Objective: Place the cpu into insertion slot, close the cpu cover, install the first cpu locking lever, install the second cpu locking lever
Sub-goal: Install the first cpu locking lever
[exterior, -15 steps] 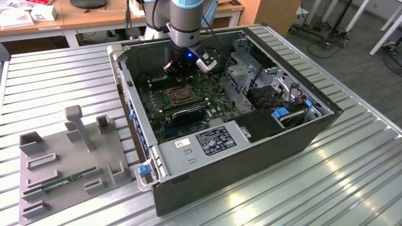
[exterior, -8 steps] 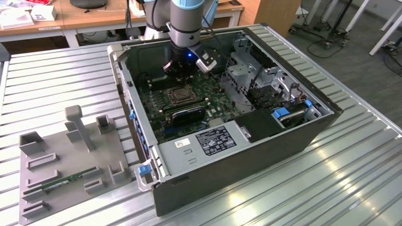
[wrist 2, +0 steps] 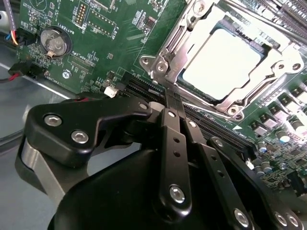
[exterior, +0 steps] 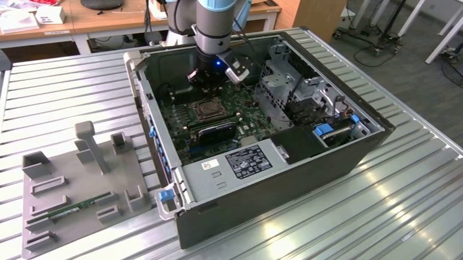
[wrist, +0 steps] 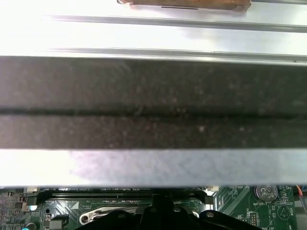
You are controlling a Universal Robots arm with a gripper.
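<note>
The cpu (wrist 2: 223,62) lies flat in its socket on the green motherboard (wrist 2: 110,43), its silvery top showing through the square opening of the cpu cover (wrist 2: 192,28). The cover lies down over the chip. My gripper (wrist 2: 171,103) is shut, with nothing seen between its black fingers (wrist 2: 172,139). Its tips stand just beside the socket's corner, by a screw post (wrist 2: 159,68). In the exterior view the gripper (exterior: 210,81) hangs inside the open computer case (exterior: 289,179), just behind the socket (exterior: 206,110).
A metal drive cage (exterior: 289,86) rises at the exterior view's right of the socket. The power supply (exterior: 246,160) sits at the case front. A grey fixture plate (exterior: 79,189) with a memory stick (exterior: 72,208) lies on the table at the exterior view's left. A coin battery (wrist 2: 53,40) is on the board.
</note>
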